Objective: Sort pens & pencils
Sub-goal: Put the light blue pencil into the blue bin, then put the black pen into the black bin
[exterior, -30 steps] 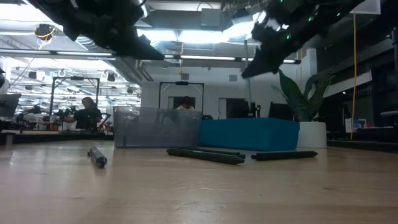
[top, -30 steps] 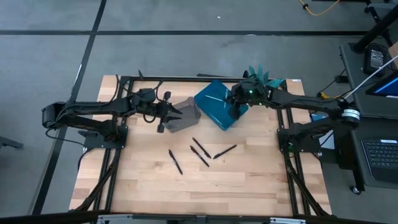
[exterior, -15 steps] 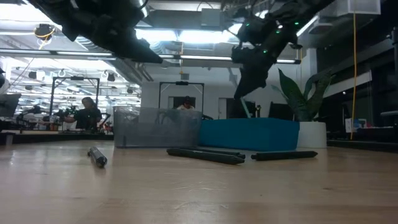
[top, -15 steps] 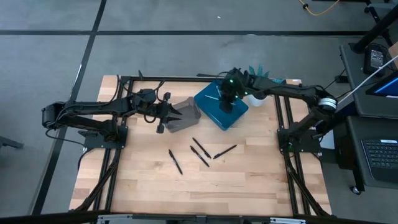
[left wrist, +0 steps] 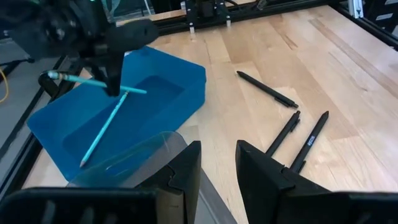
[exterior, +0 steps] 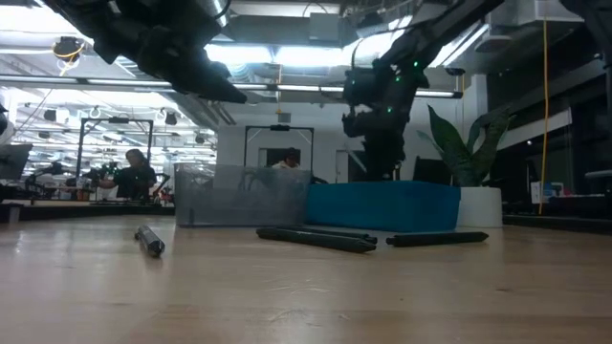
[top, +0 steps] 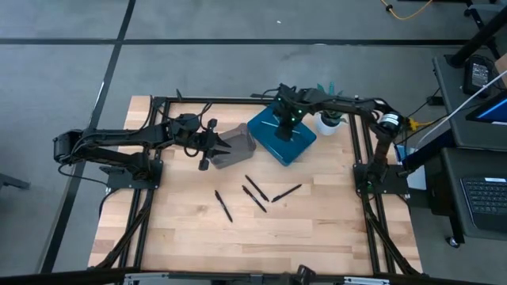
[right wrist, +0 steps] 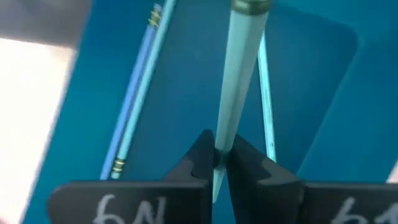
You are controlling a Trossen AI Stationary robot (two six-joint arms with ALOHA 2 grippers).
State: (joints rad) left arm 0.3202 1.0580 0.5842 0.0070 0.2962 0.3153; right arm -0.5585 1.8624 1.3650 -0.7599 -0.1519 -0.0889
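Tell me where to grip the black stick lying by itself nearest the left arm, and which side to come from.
Grip the lone black stick at its middle, from straight above, fingers closing across its width. It lies flat on the table with bare wood along both sides, apart from the other three black sticks, so nothing should block the fingers.

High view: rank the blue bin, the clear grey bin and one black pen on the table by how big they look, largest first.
1. Blue bin, largest.
2. Clear grey bin, smaller, though the left gripper covers part of it.
3. Black pen, by far the smallest, a thin stick.
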